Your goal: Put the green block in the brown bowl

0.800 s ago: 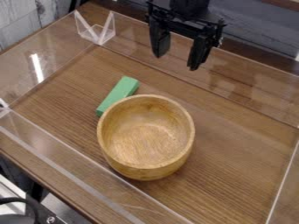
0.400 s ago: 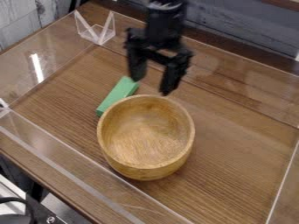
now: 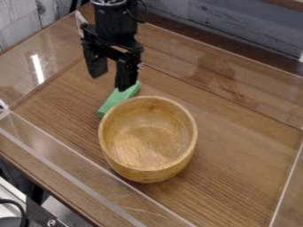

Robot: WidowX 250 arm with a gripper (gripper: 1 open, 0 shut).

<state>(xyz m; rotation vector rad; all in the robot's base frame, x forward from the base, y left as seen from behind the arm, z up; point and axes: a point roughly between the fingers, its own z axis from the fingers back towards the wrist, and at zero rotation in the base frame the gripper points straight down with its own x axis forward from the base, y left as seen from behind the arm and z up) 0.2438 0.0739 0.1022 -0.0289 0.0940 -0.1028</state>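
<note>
Light-brown wooden bowl (image 3: 148,168), round, thick-rimmed: being borne upright by the wooden tabletop (image 3: 243,129), its interior being exposed to view. Bright-green rectangular block (image 3: 117,102): being supported flat on the tabletop, outside the bowl, just beside its rim. Black gripper (image 3: 113,74): being held above, near the block's far end, its pincer being spread wide, with nothing being pinched.
</note>
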